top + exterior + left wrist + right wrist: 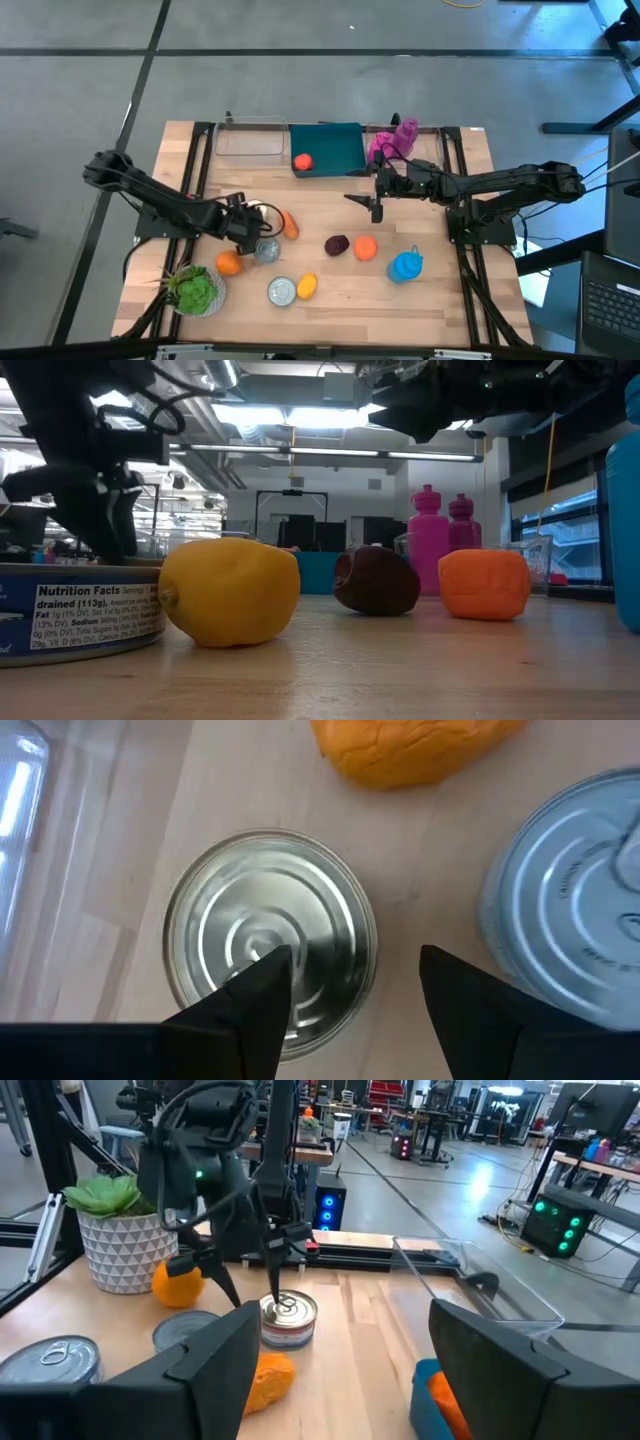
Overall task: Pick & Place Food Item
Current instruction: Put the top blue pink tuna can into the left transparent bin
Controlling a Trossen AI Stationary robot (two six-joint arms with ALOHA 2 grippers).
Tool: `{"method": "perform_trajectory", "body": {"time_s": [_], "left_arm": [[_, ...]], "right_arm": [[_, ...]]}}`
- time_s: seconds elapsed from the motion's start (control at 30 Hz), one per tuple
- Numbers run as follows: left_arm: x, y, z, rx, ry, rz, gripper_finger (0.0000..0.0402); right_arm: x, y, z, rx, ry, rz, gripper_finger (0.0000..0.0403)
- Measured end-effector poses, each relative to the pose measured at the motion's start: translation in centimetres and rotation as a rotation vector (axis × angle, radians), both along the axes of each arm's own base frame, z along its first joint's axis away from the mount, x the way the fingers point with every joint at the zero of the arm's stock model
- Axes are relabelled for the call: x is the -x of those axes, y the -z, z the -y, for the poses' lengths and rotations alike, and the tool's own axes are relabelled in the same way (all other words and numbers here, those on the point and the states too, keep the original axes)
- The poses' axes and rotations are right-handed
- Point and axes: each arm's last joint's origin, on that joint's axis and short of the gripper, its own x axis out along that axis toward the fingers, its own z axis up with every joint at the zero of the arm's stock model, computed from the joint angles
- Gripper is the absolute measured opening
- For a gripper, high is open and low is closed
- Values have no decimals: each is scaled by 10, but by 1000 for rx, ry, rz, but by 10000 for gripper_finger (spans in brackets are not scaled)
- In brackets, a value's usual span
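Note:
A small silver can stands upright on the wooden table. My left gripper hangs open just above it, pointing steeply down. One finger is over the can's top and the other is past its rim. The right wrist view shows the same can under those fingers, and I see no touch. My right gripper is open and level, mid-table near the teal bin, with nothing between its fingers. Loose food lies around: an orange, a lemon, a dark fruit and an orange piece.
A second, larger can stands close beside the small one, and an orange bread-like piece lies just beyond. A potted plant is at the near left, a blue item at the right, and a clear box and pink bottles at the back.

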Motion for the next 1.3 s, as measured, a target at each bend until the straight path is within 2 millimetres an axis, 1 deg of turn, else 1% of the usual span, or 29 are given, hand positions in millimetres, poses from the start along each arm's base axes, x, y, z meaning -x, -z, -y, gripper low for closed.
{"method": "perform_trajectory", "body": {"time_s": [0.27,0.47,0.9,1.13,1.3], "left_arm": [[-6,12,1,-42,-5,-50,210],[-8,16,1,-93,-15,-60,210],[-10,28,-3,-258,-26,-115,210],[-12,36,-3,-303,-28,-151,210],[-13,38,-3,-314,-32,-153,210]], "right_arm": [[0,0,0,39,-3,-4,288],[0,0,6,38,19,-6,288],[1,0,9,9,33,-6,288],[1,1,9,9,33,-7,288],[1,1,9,9,33,-7,288]]}}
